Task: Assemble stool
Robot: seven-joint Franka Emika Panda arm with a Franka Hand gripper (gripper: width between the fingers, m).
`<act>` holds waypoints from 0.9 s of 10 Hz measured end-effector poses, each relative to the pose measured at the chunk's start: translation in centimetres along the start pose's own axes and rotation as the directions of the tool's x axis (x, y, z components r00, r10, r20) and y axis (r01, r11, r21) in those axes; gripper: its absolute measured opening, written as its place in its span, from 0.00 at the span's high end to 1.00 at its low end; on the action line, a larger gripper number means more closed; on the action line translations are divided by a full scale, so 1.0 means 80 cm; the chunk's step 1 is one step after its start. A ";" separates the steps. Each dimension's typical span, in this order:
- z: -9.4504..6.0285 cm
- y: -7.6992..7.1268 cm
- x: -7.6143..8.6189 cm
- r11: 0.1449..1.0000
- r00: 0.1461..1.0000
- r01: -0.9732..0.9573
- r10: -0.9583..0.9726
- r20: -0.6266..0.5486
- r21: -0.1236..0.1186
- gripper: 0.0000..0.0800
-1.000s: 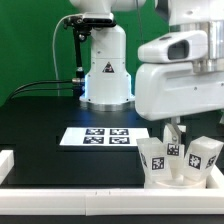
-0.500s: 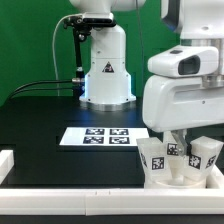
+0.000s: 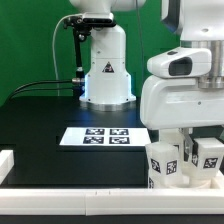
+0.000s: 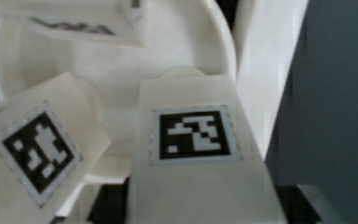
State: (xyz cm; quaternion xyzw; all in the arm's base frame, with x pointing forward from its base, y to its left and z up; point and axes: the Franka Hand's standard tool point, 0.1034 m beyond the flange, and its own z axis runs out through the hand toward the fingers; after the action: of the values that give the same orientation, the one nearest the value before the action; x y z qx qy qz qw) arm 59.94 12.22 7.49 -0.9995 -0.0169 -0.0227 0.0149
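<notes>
The arm's white wrist housing now hangs lower over the stool parts near the surface's front edge, at the exterior view's right, hiding more of them than a second ago. The end effector has come down among the stool legs and its jaws stand narrower. The legs, which leaned outward before, now appear more upright.

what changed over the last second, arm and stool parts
The arm came down over the stool legs at the exterior view's right, and the gripper has been closing around one tagged leg; whether it grips yet is unclear. The legs now look more upright and closer to the camera. The marker board and the table stayed as they were.
</notes>
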 end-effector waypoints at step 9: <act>0.002 0.012 -0.007 0.467 0.467 -0.884 0.884 -0.024 0.026 0.58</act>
State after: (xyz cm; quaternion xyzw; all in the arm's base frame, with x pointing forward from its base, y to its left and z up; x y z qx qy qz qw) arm 59.44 11.25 7.28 -0.8642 0.5014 -0.0286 0.0297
